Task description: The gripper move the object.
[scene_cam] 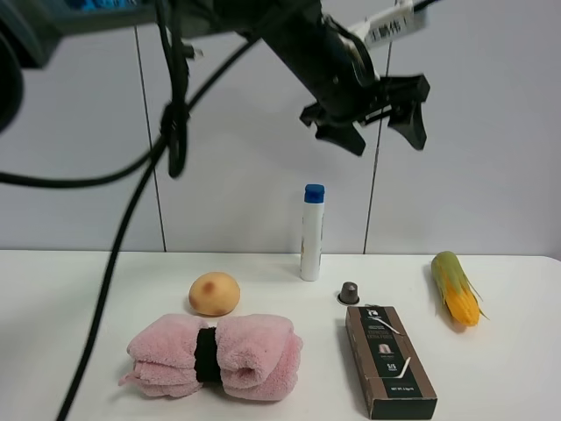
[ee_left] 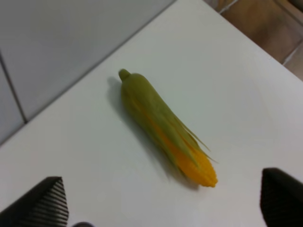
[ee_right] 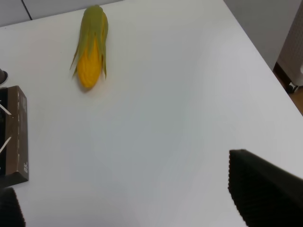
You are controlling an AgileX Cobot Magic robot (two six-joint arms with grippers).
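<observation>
The toy corn cob (scene_cam: 456, 288), yellow-orange kernels in green husk, lies on the white table at the far right, its stem end toward the wall. My left gripper (scene_cam: 387, 140) hangs high above the table, up and left of the corn, with its jaws open and empty. In the left wrist view the corn (ee_left: 163, 125) lies beyond the open gripper (ee_left: 161, 208). The right gripper (ee_right: 137, 203) is open and empty; its view shows the corn (ee_right: 91, 47) some way off. The right gripper is out of the exterior high view.
A white bottle with a blue cap (scene_cam: 311, 232) stands by the wall. A small dark capsule (scene_cam: 349, 292) and a brown box (scene_cam: 388, 360) lie left of the corn. A tan ball (scene_cam: 215, 294) and a pink rolled towel (scene_cam: 215, 355) lie further left. Black cables (scene_cam: 175, 114) hang at the left.
</observation>
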